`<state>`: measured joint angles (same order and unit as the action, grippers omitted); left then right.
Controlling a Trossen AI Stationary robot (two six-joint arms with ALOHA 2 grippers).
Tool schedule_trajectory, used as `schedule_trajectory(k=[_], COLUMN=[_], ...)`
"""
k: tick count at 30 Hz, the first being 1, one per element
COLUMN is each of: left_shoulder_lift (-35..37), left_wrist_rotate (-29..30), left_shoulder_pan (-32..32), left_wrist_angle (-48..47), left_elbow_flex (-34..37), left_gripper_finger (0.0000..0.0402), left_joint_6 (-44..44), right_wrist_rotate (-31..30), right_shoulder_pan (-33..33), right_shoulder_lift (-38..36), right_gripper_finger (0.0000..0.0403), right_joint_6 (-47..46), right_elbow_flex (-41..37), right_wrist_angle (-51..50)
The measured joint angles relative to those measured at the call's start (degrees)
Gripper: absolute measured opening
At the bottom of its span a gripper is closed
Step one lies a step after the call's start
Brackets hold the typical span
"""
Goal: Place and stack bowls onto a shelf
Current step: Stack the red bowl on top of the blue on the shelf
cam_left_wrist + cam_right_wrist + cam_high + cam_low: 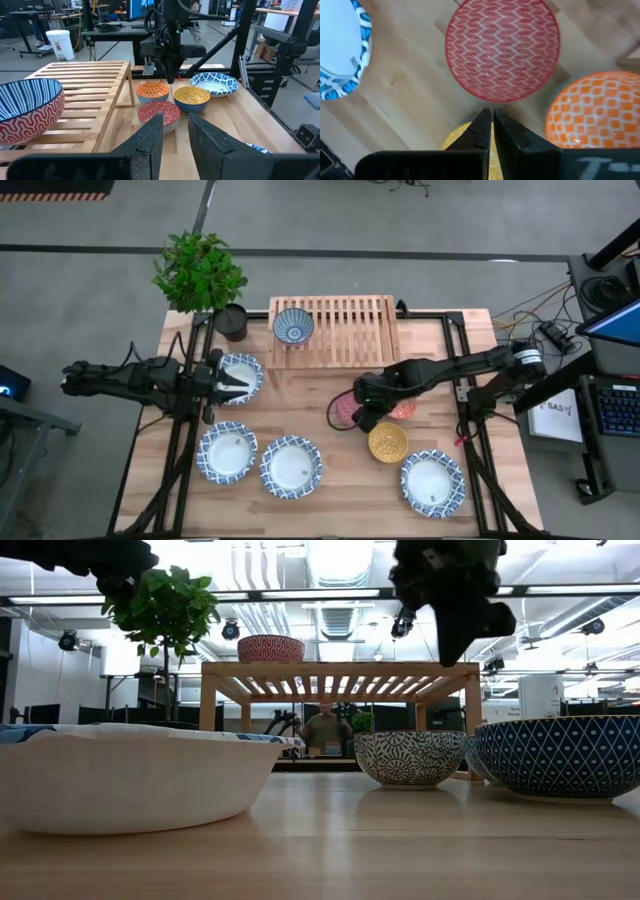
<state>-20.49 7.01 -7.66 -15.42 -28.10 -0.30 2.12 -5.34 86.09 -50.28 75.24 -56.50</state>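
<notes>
A: Status? 
B: Shelf (335,330) carries one dark blue-grey bowl (293,326); seven remain on the table (330,485).

A: Grippers? 
B: Right gripper (492,131) hangs above the pink bowl (502,50), fingers nearly closed, empty. Left gripper (175,135) is slightly parted, empty, beside a wide bowl (240,375). Slats rightward stay free.

From surface (330,840) level, a wide white bowl (130,775) fills the near left, with a dark patterned bowl (410,758) and a blue diamond-patterned bowl (560,755) farther right. Behind them stands the shelf (340,675), a red-patterned bowl (270,648) on its slatted top. My right gripper (465,620) hangs above the dark patterned bowl, clear of it.
</notes>
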Motion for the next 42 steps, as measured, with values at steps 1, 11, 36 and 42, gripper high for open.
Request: schedule_trajectory(k=[1, 11, 36, 42], left_shoulder_lift=[0.0, 0.1, 0.1, 0.1], left_wrist_rotate=[0.0, 0.0, 0.0, 0.0], left_shoulder_pan=[0.0, 0.0, 0.0, 0.0], left_wrist_angle=[0.0, 0.0, 0.0, 0.0], left_elbow_flex=[0.0, 0.1, 0.1, 0.1], left_gripper_finger=[0.0074, 0.0075, 0.0075, 0.0075], left_joint_6=[0.0, 1.1, 1.3, 2.0], right_wrist_rotate=[0.3, 11.4, 0.5, -0.9], right_shoulder_pan=[0.0, -0.3, -2.1, -2.0], right_shoulder_lift=[0.9, 9.5, 20.3, 21.6], right_gripper_finger=[0.0011, 0.0011, 0.0113, 0.0105], right_joint_6=[-1.3, -3.3, 30.7, 31.5], right_elbow_flex=[0.7, 7.6, 13.2, 12.8], right_wrist_angle=[0.1, 0.3, 0.0, 1.1])
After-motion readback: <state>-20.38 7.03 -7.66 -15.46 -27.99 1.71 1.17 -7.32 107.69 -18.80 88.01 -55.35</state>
